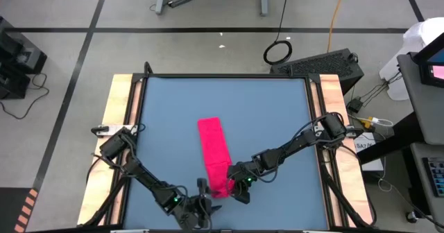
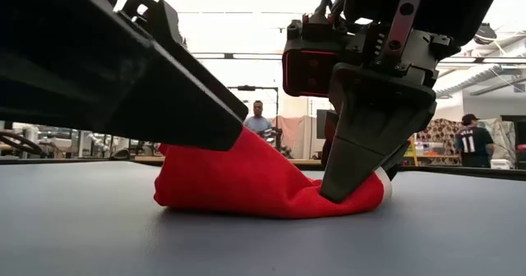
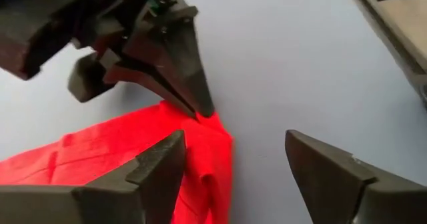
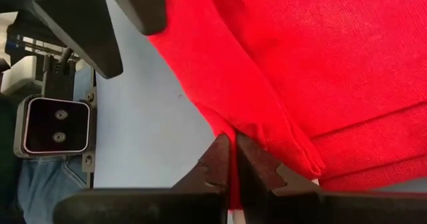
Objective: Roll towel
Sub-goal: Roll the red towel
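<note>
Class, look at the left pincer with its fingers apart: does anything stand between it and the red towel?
Nothing visible does. The left pincer sits open right at the towel, one finger over the cloth. The right pincer is shut on the same end's edge, alongside rather than between.

Two dark jointed arms, matte black.
Wedge-shaped tapered fingers [image 3: 170, 164], black cables looped along links, small green lights near both wrists, toothed inner edges on right gripper [image 4: 233, 167].

Soft cloth towel [image 1: 214, 153] – matt table [image 1: 166, 129]
</note>
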Action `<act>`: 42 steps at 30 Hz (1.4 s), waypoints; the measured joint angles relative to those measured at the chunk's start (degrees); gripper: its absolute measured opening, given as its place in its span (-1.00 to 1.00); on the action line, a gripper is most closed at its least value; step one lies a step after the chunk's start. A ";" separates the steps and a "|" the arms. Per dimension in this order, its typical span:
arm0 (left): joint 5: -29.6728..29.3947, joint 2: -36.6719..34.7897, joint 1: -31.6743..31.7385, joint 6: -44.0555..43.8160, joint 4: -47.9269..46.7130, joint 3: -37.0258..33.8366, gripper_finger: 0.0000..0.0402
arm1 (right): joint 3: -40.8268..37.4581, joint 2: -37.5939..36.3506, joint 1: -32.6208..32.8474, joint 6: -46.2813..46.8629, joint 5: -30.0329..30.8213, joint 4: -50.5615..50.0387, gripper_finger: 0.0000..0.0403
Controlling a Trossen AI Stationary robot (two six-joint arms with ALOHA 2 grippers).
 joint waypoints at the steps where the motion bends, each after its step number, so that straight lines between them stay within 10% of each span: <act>1: 0.10 0.00 -0.03 0.01 0.03 -0.01 0.28 | 0.00 0.00 0.00 0.05 0.00 0.01 -0.95; 10: 0.20 0.00 -1.36 6.23 5.47 -0.01 0.24 | 0.00 0.00 0.00 0.03 -0.02 0.00 -0.95; 34: -0.85 5.03 1.06 -14.13 -2.99 0.16 0.22 | 0.02 0.00 1.10 -0.64 0.63 0.09 -0.93; 42: -0.97 5.03 1.24 -21.11 -5.85 0.10 -0.30 | 2.83 -0.33 2.78 -10.16 1.03 -3.03 -0.53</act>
